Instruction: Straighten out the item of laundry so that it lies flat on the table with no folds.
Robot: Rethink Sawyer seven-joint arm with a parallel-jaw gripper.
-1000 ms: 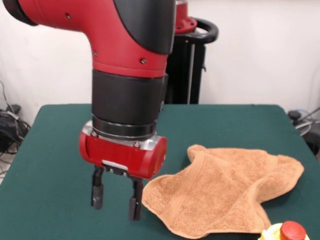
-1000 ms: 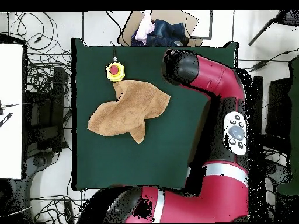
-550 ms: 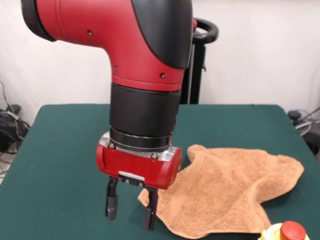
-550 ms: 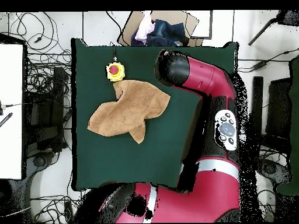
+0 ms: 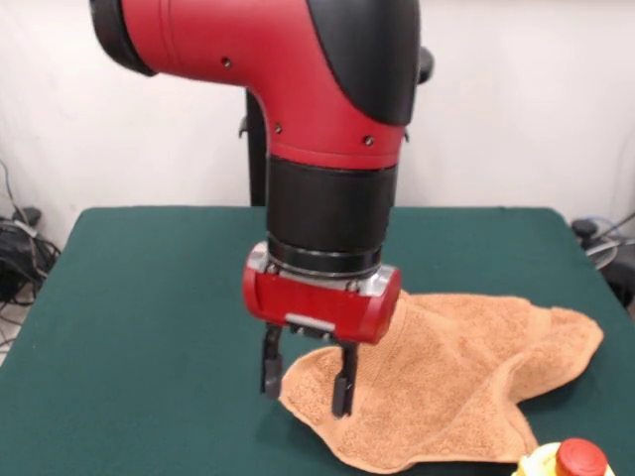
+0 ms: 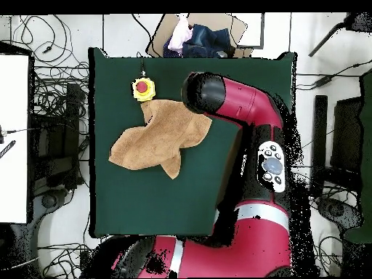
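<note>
The item of laundry [image 5: 456,377], an orange-tan terry towel, lies rumpled and folded on the green table [image 5: 129,327] at the front view's right; the overhead view shows the towel [image 6: 161,136] as an irregular shape in the table's [image 6: 145,196] upper left part. My gripper [image 5: 305,385] hangs open at the towel's left corner, one finger over the cloth and the other over bare felt, tips well above the surface. In the overhead view the arm's elbow hides the gripper.
A yellow object with a red top [image 5: 566,461] stands at the table's front edge beside the towel, and shows as the yellow and red object [image 6: 143,88] near the table's top edge overhead. A box of clothes [image 6: 192,36] lies beyond the table. Cables lie on the floor at the left.
The arm has moved to the right in the front view, bringing the open gripper from over bare felt to the towel's left corner. The towel has not moved.
</note>
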